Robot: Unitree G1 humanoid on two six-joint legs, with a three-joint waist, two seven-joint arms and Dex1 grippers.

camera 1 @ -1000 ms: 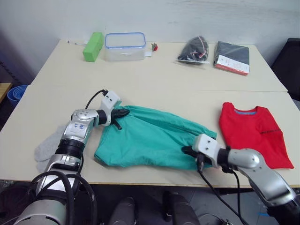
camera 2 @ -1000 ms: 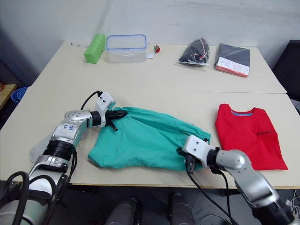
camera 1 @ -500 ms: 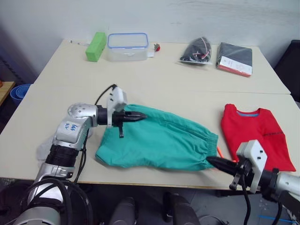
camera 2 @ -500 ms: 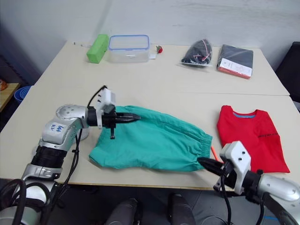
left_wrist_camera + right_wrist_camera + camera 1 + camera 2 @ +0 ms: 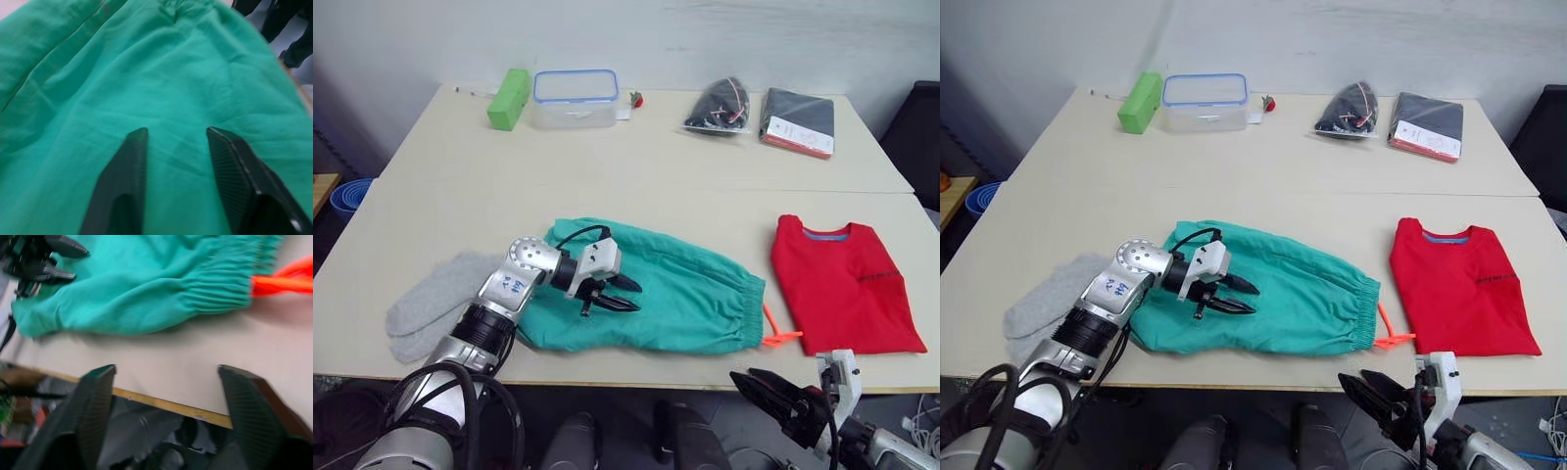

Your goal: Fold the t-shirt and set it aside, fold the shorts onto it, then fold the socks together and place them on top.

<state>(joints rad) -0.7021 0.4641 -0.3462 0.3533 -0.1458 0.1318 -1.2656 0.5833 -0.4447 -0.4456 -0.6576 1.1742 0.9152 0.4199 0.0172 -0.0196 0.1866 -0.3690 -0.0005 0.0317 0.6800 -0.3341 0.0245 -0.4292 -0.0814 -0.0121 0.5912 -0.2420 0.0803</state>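
The teal shorts (image 5: pixel 677 292) lie folded flat near the table's front edge, waistband to the right, with the orange drawstring (image 5: pixel 780 335) trailing out. My left gripper (image 5: pixel 636 297) hovers open just over their left half; in the left wrist view its fingers (image 5: pixel 129 161) stand apart above teal cloth (image 5: pixel 146 73), holding nothing. My right gripper (image 5: pixel 749 380) is at the table's front edge, open wide and empty; its wrist view looks down at the shorts (image 5: pixel 146 279) and drawstring (image 5: pixel 286 278). The red t-shirt (image 5: pixel 847 284) lies folded at the right. The grey socks (image 5: pixel 431 305) lie at the left.
Along the far edge stand a green box (image 5: pixel 509 96), a clear container with a blue lid (image 5: pixel 575 96), a black bag (image 5: pixel 720 103) and a dark packet (image 5: pixel 798 119). A blue bin (image 5: pixel 342 196) sits off the table's left side.
Both grippers opened and let go of the shorts, which now lie flat. The left gripper moved right over the cloth; the right arm drew back to the front edge.
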